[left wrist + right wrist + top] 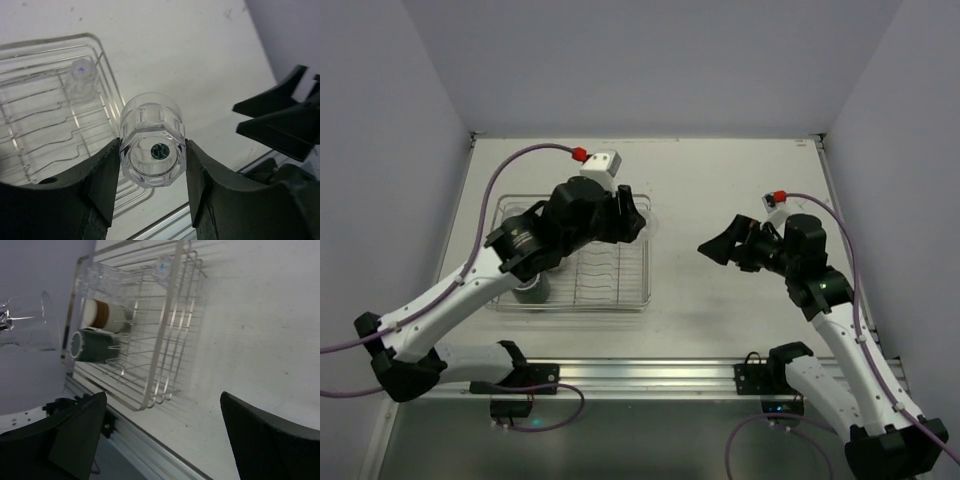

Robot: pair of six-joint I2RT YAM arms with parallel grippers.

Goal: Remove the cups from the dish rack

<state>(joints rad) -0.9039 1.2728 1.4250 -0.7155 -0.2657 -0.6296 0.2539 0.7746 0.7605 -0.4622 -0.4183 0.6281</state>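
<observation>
Left hand (152, 172), clamped on a clear tumbler (150, 120), holds it above the far right corner of the dish rack (600, 307), while the right hand (718, 243) hangs wide apart over the bench's (720, 180) right half. The slick glass could twist or slip from the two-sided pinch, and the hands could clash if they close in. Bare bench between the rack's right edge and the bench's right edge offers landing room.

White table (720, 190), near-edge metal rail (650, 374)
</observation>
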